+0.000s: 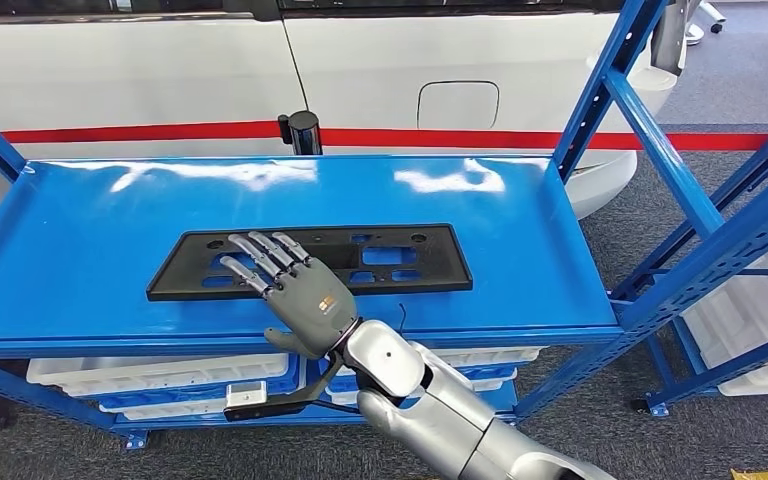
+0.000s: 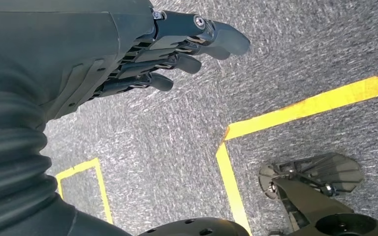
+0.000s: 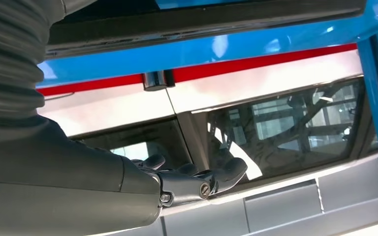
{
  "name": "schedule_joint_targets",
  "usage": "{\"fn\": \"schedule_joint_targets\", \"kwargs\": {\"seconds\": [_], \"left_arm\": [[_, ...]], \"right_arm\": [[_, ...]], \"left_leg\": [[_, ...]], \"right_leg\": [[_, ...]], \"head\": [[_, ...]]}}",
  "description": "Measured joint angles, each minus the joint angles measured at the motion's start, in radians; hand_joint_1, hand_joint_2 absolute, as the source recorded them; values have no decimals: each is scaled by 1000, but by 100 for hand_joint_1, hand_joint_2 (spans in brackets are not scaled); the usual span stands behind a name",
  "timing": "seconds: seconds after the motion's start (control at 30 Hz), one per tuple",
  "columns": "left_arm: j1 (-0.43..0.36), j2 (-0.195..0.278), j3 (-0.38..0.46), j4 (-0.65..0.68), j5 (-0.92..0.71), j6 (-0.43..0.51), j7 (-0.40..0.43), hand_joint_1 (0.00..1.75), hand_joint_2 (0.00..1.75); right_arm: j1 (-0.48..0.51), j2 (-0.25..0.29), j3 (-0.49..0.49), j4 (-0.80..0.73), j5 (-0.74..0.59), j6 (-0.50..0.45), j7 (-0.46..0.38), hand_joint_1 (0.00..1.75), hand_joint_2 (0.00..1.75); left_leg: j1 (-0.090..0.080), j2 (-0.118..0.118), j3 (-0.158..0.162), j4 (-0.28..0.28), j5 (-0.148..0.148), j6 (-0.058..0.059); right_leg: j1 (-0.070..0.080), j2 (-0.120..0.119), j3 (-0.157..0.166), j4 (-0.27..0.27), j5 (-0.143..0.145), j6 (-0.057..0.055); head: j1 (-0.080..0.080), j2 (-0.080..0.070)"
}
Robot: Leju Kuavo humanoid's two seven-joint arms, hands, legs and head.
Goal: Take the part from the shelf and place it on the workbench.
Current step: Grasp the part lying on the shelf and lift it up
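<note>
**Right hand flat over the part on the blue shelf**

Right hand [image 1: 295,290] reaches in over the front edge of the blue shelf [image 1: 80,270], palm down, fingers [image 1: 260,250] stretched out and spread. Fingertips lie over the left-centre portion of the black part [image 1: 400,262], a long flat plate w/ cut-outs, lying flat on the shelf top. Most of the part runs off to the right of the hand; a shorter bit sticks out to its left. Thumb sits below the part's near edge, towards the shelf lip. Hand has hold of nothing; can't tell if the fingertips actually touch the plate or hover just above.

Left hand [image 2: 177,46] hangs down over grey carpet w/ yellow tape lines [image 2: 295,110], fingers loosely extended, nothing in it.

Beyond the hand, behind the shelf: white vehicle behind a red barrier belt. Under the hand, lower shelf level, white bins [image 1: 140,375].
</note>
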Motion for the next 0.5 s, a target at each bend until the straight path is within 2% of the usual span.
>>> {"fn": "schedule_joint_targets", "kwargs": {"seconds": [0.13,0.27,0.5], "left_arm": [[-3,2,4,0,-5,4,2,0,175],[-4,3,5,0,-15,10,6,0,175],[-11,4,6,0,-24,9,9,0,175]], "right_arm": [[-19,30,-4,73,21,-23,24,0,175],[-48,59,-7,154,89,-65,84,0,175],[-98,103,-33,289,128,-76,133,0,175]], "left_leg": [[0,0,0,0,0,0],[0,0,0,0,0,0],[0,0,0,0,0,0]], "right_leg": [[0,0,0,0,0,0],[0,0,0,0,0,0],[0,0,0,0,0,0]], "head": [[0,0],[0,0],[0,0]]}}
